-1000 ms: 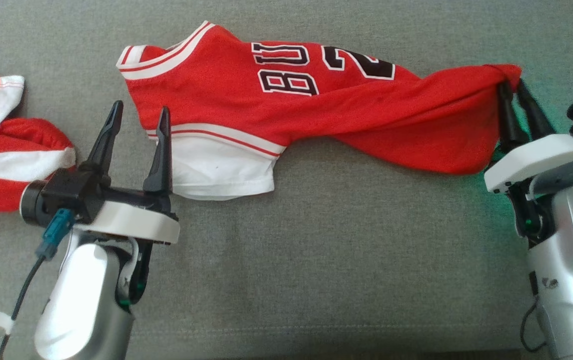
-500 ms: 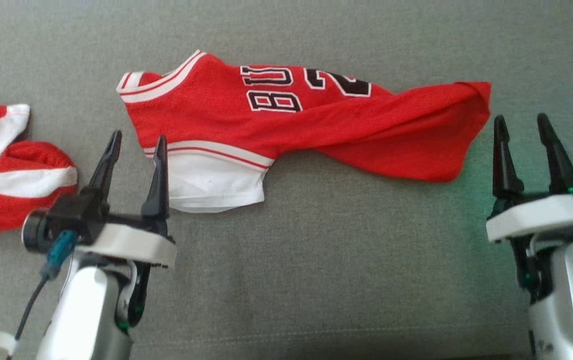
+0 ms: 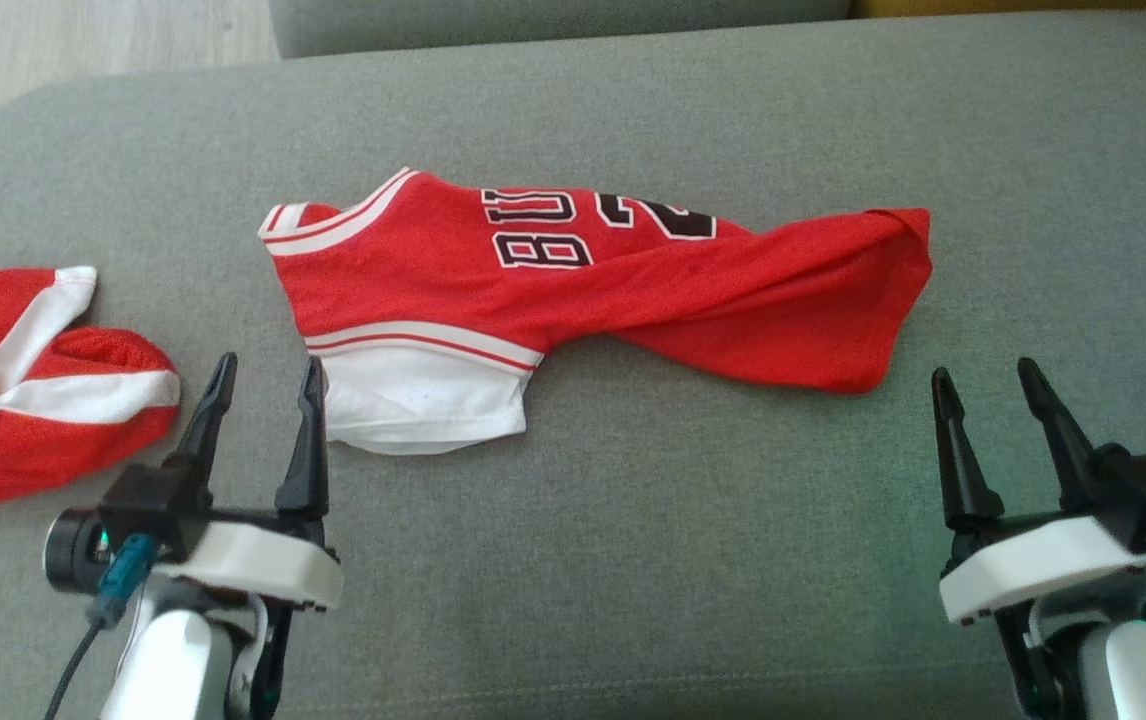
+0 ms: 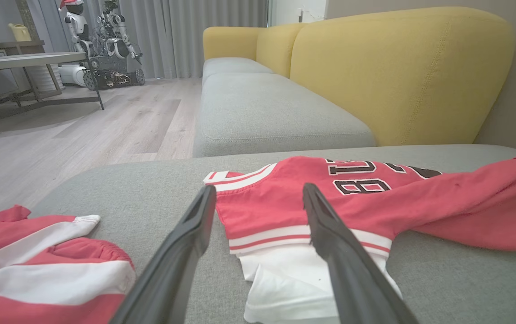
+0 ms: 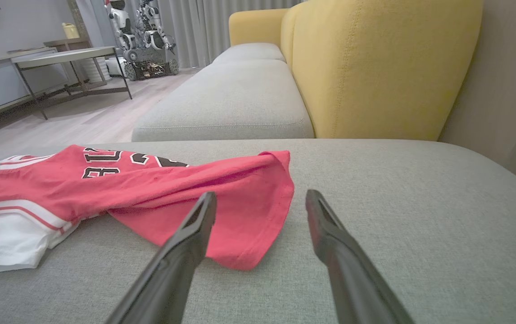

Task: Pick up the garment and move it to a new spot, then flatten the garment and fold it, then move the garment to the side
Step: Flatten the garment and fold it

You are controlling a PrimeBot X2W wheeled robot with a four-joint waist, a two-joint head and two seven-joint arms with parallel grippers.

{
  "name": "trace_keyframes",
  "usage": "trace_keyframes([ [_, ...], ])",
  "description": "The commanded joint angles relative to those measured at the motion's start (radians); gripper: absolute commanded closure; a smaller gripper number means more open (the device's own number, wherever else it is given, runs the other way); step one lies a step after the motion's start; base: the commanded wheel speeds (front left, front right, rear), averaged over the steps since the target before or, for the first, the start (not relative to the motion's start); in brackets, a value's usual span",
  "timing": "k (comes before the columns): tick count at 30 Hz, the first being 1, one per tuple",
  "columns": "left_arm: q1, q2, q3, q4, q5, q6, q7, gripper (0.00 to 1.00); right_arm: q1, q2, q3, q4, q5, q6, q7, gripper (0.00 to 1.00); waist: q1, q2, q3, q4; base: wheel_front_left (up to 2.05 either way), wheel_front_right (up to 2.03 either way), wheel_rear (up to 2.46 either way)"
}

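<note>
The garment [image 3: 553,290] is a red jersey with white trim and black lettering, lying stretched out sideways on the grey cushion [image 3: 633,560]. Its white lower part is bunched at the near left. My left gripper [image 3: 267,362] is open just short of that white part, with nothing between its fingers. In the left wrist view the jersey [image 4: 375,207] lies right beyond the open left gripper [image 4: 258,188]. My right gripper [image 3: 981,372] stands open, a little nearer than the jersey's right end and apart from it. The right wrist view shows that red end [image 5: 249,211] just ahead of the open right gripper [image 5: 260,194].
A second red-and-white garment [image 3: 23,390] lies crumpled at the cushion's left edge. Behind the cushion are another grey seat [image 4: 262,108] and a yellow backrest [image 4: 397,67]. Wooden floor [image 4: 105,121], a table [image 4: 24,58] and another robot [image 4: 105,27] lie beyond.
My right gripper has opened, let go of the jersey's right end and drawn back toward me. The freed end has settled on the cushion. The camera has also shifted.
</note>
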Motion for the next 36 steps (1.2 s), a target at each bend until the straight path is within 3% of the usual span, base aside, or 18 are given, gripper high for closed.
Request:
trace_keyframes([
  [1,-0.017,0.023,0.033,-0.037,0.006,0.005,-0.006,0.0,-0.011,0.003,0.024,-0.046,-0.008,-0.001,0.006,0.0,0.0001,-0.0001,-0.01,-0.001,0.0,0.0,0.0],
  [36,-0.021,0.037,0.006,-0.061,-0.01,0.028,0.003,0.0,-0.054,0.015,-0.013,-0.008,0.026,-0.001,0.024,0.0,0.0001,-0.0001,0.011,0.014,0.0,0.0,0.0],
])
